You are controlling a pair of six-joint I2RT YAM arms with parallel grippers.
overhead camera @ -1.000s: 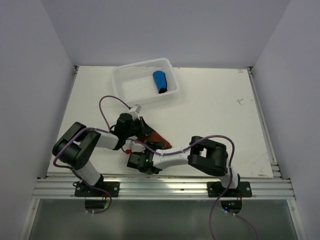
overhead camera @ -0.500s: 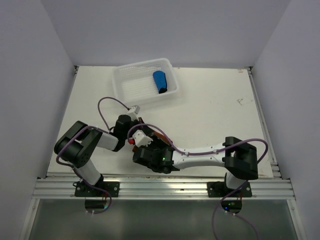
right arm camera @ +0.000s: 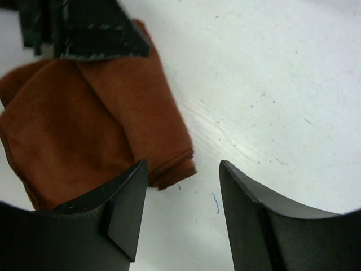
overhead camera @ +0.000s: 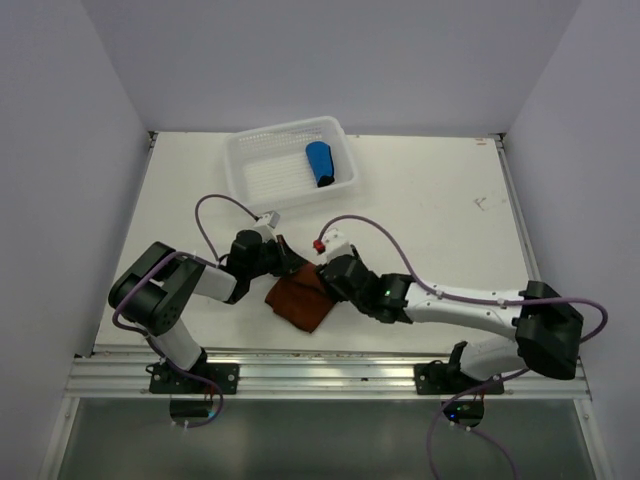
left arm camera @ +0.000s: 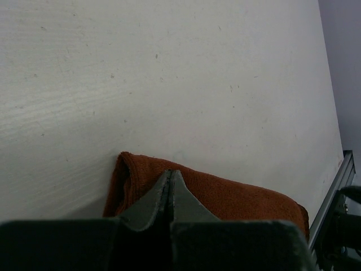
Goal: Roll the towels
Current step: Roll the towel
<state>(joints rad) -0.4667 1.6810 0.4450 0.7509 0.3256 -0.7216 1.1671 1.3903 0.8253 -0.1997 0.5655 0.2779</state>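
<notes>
Left gripper (left arm camera: 170, 174) clenched, tips on folded rust-brown cloth towel (left arm camera: 225, 197); my right gripper (right arm camera: 181, 169) released, at its right edge. Bright blue rolled towel (overhead camera: 319, 163) in far white mesh basket (overhead camera: 280, 129).

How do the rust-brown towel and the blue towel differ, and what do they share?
Place: the rust-brown towel lies on the table, the blue towel inside the white basket.
Shape: the rust-brown towel is loosely folded and flat; the blue towel is a tight roll.
Grippers: the shut left gripper and open right gripper are at the rust-brown towel; neither is near the blue towel.
Shared: both are soft cloth, smaller than the basket.
</notes>
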